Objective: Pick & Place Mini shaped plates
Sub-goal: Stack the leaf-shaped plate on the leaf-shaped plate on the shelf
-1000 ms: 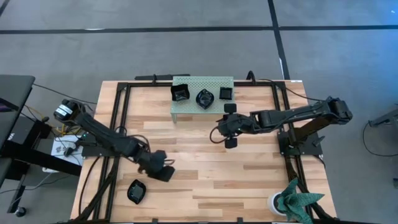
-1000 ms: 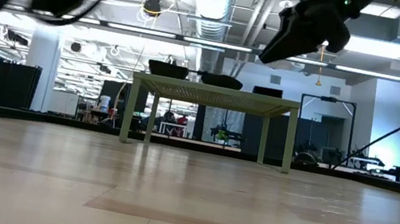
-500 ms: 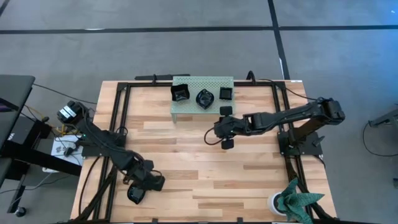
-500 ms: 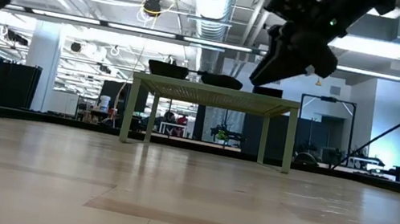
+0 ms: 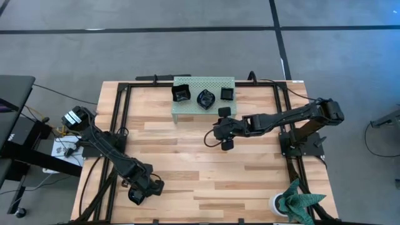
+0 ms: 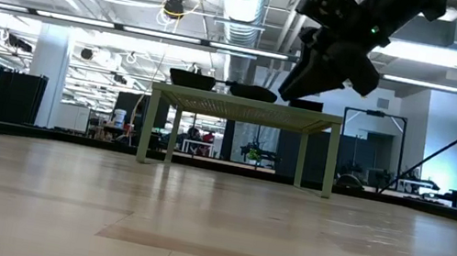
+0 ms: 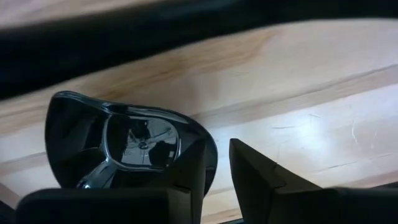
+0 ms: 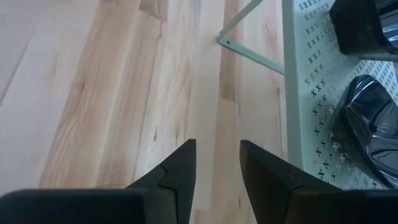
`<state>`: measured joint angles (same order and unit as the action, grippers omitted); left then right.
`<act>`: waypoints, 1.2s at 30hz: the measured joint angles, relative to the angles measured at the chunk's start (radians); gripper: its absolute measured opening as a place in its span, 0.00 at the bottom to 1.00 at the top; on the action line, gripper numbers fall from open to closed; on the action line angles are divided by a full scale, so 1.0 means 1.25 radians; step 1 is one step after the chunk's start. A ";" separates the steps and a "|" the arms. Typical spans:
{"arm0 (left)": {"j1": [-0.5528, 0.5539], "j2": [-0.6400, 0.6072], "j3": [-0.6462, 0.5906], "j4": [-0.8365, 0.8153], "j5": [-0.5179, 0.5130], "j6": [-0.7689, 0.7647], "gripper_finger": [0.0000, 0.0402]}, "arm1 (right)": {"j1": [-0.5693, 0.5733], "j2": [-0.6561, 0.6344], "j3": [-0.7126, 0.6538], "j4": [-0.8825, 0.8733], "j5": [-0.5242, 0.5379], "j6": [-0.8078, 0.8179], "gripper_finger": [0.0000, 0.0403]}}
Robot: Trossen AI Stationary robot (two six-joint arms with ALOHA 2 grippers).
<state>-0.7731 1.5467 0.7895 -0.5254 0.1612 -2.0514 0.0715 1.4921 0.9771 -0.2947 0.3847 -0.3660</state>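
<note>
One mini shaped plate (image 5: 134, 196), glossy black with a wavy rim, lies flat on the wood near the table's near-left corner; the left wrist view shows it close up (image 7: 124, 140). My left gripper (image 5: 146, 186) is low over it, open with a narrow gap. One finger (image 7: 186, 180) is over the plate's inside and the other (image 7: 255, 177) is outside its rim (image 7: 211, 167). Three more black plates (image 5: 205, 98) sit on the pale green perforated rack (image 5: 187, 110). My right gripper (image 5: 212, 132) hangs in the air near the rack, open with a narrow gap and empty. My left gripper stands astride the plate's rim (image 7: 211, 167), coming from above at a slant. A strip of wood shows between the rim and the outer finger. Whether the inner finger touches the plate, I cannot tell. The plate lies flat on the table.
The rack stands on thin legs at the table's far edge (image 6: 246, 108), its top (image 8: 305, 93) holding plates (image 8: 373, 124). A green crumpled thing in a white cup (image 5: 299, 200) sits at the near-right corner. Black frame rails (image 5: 119, 125) run along the table's sides. Bare wood lies between the arms.
My left gripper has moved toward the table's near-left corner and down, arriving over the lone plate with its fingers astride the rim. My right gripper has drifted a little toward the table's left, away from the rack. The plates have stayed in place.
</note>
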 joint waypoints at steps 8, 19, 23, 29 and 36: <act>-0.006 0.000 0.000 -0.008 0.003 0.000 0.18 | 0.000 0.000 0.000 0.004 -0.001 -0.001 0.29; -0.006 0.001 0.000 -0.020 0.003 0.001 0.10 | 0.000 0.000 0.000 0.030 -0.002 -0.002 0.29; -0.006 0.001 0.000 -0.019 0.003 0.002 0.02 | 0.000 0.000 0.000 0.042 -0.010 -0.007 0.29; 0.014 -0.006 0.001 0.008 -0.005 0.042 0.02 | 0.000 0.000 0.000 0.080 -0.039 -0.035 0.29; 0.111 -0.053 0.076 0.013 -0.116 0.223 0.01 | -0.003 0.000 0.000 0.201 -0.243 -0.137 0.29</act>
<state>-0.6342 1.4801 0.8846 -0.5095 0.0157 -1.7729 0.0681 1.4921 0.9771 -0.0431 0.0812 -0.5378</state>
